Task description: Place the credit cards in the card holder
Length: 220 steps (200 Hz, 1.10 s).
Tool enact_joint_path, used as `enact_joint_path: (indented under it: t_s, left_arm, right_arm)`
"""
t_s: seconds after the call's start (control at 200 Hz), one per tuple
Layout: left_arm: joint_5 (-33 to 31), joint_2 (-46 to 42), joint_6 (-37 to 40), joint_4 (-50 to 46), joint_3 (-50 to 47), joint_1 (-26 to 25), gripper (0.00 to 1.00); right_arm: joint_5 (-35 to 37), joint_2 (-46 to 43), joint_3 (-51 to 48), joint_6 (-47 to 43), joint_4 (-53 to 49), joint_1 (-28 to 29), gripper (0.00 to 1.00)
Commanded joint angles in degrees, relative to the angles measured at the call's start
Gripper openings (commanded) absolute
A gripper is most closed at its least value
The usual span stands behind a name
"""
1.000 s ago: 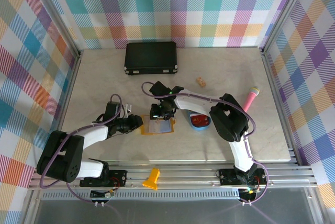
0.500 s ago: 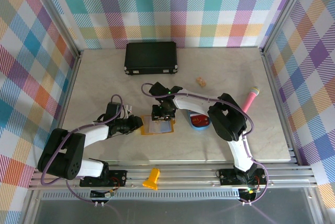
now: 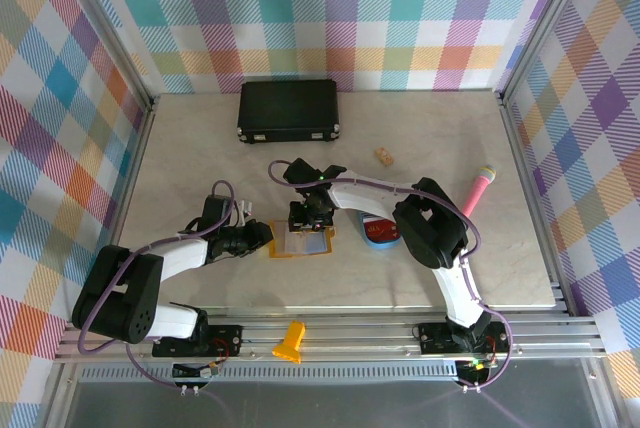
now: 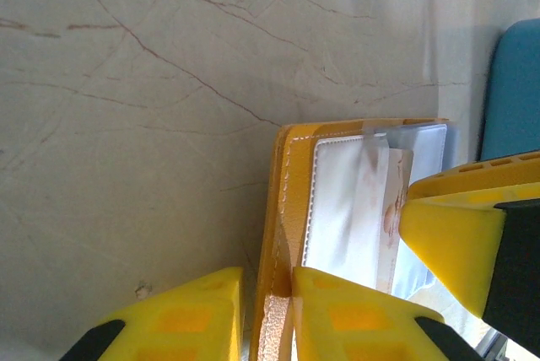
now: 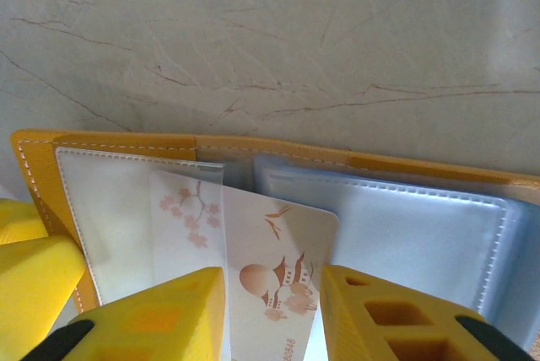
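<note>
card holder (image 3: 303,242): open on the counter (image 3: 200,158).
credit card (image 5: 261,251): half inside its clear pocket.
right end effector (image 5: 274,310): narrow, holds the credit card.
left end effector (image 4: 268,310): pinches the card holder edge.
blue tray (image 3: 388,242): one orange-red card (image 3: 379,227).

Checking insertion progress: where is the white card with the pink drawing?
Right wrist view: the card lies between the jaws of the right gripper, partly under a clear pocket of the open card holder, mid-table.

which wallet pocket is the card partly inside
The clear whitish pocket: the pale illustrated card shows through its film; the light blue pocket lies beside it.
</note>
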Motion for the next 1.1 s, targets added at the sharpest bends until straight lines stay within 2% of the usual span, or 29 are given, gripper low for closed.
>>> enact_joint_path:
  t_s: [0.0, 0.18, 0.375, 0.725, 0.91, 1.095]
  left_arm:
    - [0.05, 0.43, 0.05, 0.21, 0.24, -0.35, 0.22]
    - [0.0, 0.52, 0.06, 0.33, 0.22, -0.35, 0.21]
    - [0.09, 1.21, 0.03, 0.11, 0.4, -0.39, 0.12]
    - [-0.33, 1.88, 0.03, 0.11, 0.66, -0.35, 0.09]
    - [-0.52, 1.75, 0.04, -0.18, 0.75, -0.35, 0.09]
    - [-0.6, 1.88, 0.11, -0.24, 0.89, -0.35, 0.09]
  right_arm:
    - [-1.62, 1.28, 1.78, -1.06, -0.78, 0.46, 0.35]
    - [-2.87, 1.98, 2.11, -0.6, 0.02, 0.48, 0.35]
    - [-3.17, 1.94, 2.72, -0.54, 0.22, 0.54, 0.35]
    - [-4.57, 2.13, 2.31, 0.25, 1.06, 0.53, 0.35]
    - [3.39, 0.16, 3.85, -1.28, -4.37, 1.05, 0.34]
    - [2.81, 0.37, 3.5, -1.06, -4.8, 1.2, 0.35]
